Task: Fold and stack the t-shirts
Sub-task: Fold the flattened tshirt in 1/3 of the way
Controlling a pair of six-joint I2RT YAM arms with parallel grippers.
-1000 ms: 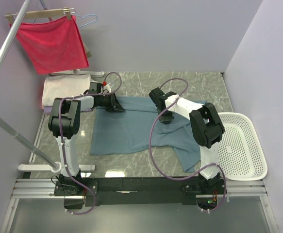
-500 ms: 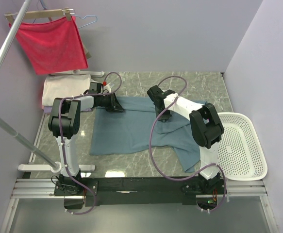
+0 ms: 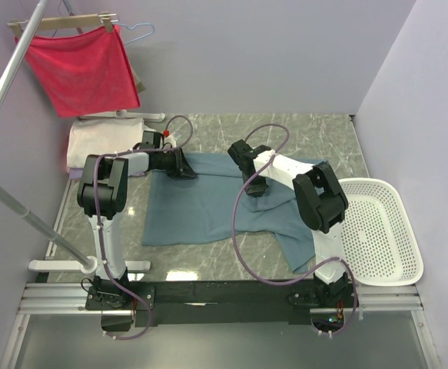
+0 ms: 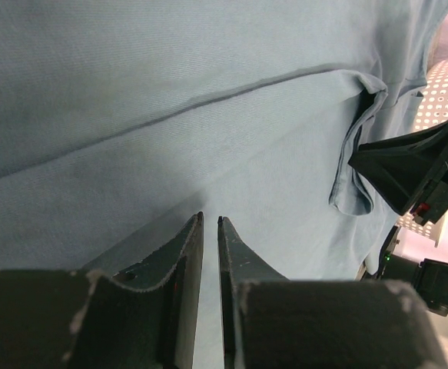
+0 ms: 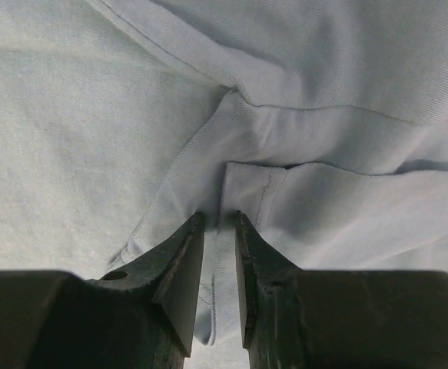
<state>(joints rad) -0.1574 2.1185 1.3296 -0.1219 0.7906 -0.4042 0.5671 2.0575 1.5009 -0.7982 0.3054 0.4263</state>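
Observation:
A dusty teal-blue t-shirt (image 3: 200, 206) lies spread on the marble table, its right side bunched and a sleeve trailing toward the near edge. My left gripper (image 3: 184, 167) sits at the shirt's far left corner. In the left wrist view its jaws (image 4: 210, 219) are just above the cloth (image 4: 208, 92) with only a slit between them. My right gripper (image 3: 254, 187) is on the shirt's middle right. In the right wrist view it (image 5: 220, 217) is slightly open around a raised fold with a stitched hem (image 5: 266, 192). A cream-white folded t-shirt (image 3: 101, 142) lies at the far left.
A red cloth (image 3: 81, 69) hangs on a wooden hanger at the back left, above a rack with a slanting metal pole (image 3: 8, 81). A white perforated basket (image 3: 381, 231) stands at the right edge, with purple walls close around.
My right gripper has slid a little to the left across the shirt, pulling its fold along. The left gripper has stayed put.

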